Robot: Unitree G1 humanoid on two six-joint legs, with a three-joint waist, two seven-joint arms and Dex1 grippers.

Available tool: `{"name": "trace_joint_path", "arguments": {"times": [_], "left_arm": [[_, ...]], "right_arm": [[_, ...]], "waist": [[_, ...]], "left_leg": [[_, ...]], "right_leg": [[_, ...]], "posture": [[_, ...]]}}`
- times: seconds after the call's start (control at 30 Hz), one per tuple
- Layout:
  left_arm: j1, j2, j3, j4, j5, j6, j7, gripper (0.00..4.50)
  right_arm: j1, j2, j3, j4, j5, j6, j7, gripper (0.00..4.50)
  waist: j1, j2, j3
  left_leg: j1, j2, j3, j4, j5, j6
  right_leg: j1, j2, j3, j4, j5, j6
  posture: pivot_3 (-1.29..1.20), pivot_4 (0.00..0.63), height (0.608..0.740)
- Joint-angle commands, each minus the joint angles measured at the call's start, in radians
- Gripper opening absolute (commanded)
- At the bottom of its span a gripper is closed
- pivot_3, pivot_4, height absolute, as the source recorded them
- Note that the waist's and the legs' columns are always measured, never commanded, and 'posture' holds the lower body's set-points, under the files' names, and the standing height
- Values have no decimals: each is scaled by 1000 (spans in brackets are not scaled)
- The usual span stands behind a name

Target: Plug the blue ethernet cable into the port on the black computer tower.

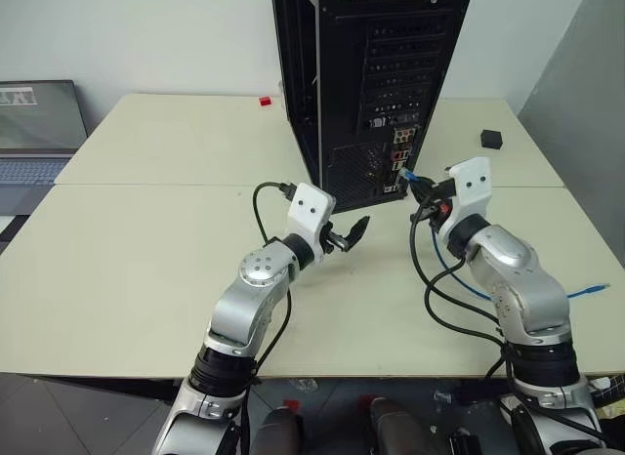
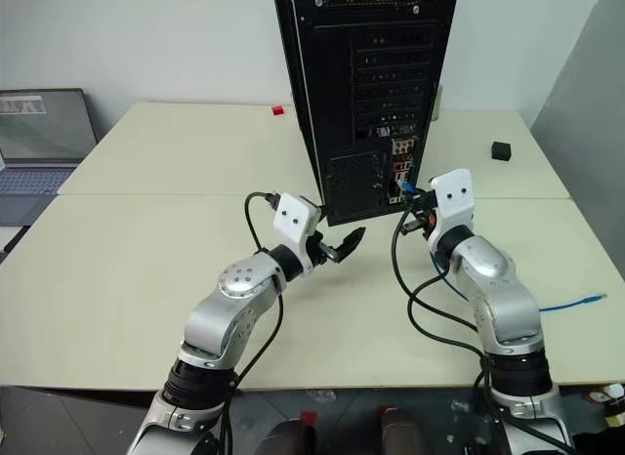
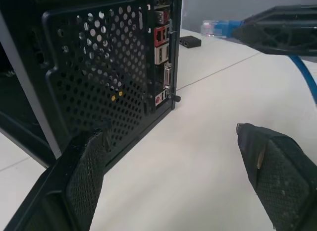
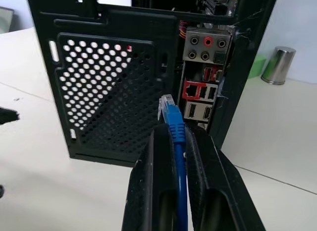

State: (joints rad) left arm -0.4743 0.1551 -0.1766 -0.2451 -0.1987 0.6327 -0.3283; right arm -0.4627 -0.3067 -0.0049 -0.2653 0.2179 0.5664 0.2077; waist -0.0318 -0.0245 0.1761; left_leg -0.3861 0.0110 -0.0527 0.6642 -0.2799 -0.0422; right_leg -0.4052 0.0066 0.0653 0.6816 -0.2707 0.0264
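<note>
1. Far left there's a grey laptop (image 1: 37, 133) sitting open at the edge of the cream table (image 1: 146, 260), well away from everything else.
2. A tiny red thing (image 1: 265, 102) sits on the table just left of the tower's far side; can't tell what it is.
3. The left gripper (image 1: 348, 233) is held well above the table in front of the tower's lower left corner, fingers spread wide, nothing in them. In its wrist view the two fingertips (image 3: 84, 166) frame bare tabletop and the vent grille.
4. The black computer tower (image 1: 371, 74) stands upright mid-table, rear panel facing the robot, ports in a column at the lower right of that panel.
5. The right gripper (image 4: 173, 142) is clamped on the blue ethernet cable (image 4: 174, 124), plug end poking out past the fingertips, level, close to the red-trimmed ports but not touching them.
6. The rest of the cable trails back across the table to the right, the other plug lying near the table's right edge.
7. A small black block (image 1: 491, 138) sits on the table right of the tower, and the right wrist view shows a metal cup (image 4: 277, 65) further back.
</note>
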Motion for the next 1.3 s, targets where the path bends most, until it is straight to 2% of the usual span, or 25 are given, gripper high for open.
{"name": "trace_joint_path", "arguments": {"times": [0.03,0.4,1.3], "left_arm": [[-31,-4,6,-67,-7,41,10,4240],[-15,29,-32,-64,56,-47,2,4240],[-14,43,-30,-52,88,-119,-34,4240]], "right_arm": [[-28,23,1,-19,-26,-36,-25,0],[-106,114,-49,66,-18,-5,-75,0],[-208,156,-79,263,-30,-52,-89,0]], "waist": [[0,0,0],[0,0,0],[-1,0,0]], "left_leg": [[0,0,0,0,0,0],[0,0,1,0,0,0],[0,0,2,-1,0,0]], "right_leg": [[0,0,0,0,0,0],[0,0,1,0,0,0],[-1,0,1,0,0,0]], "posture": [[0,150,740],[0,150,740],[0,150,740]]}}
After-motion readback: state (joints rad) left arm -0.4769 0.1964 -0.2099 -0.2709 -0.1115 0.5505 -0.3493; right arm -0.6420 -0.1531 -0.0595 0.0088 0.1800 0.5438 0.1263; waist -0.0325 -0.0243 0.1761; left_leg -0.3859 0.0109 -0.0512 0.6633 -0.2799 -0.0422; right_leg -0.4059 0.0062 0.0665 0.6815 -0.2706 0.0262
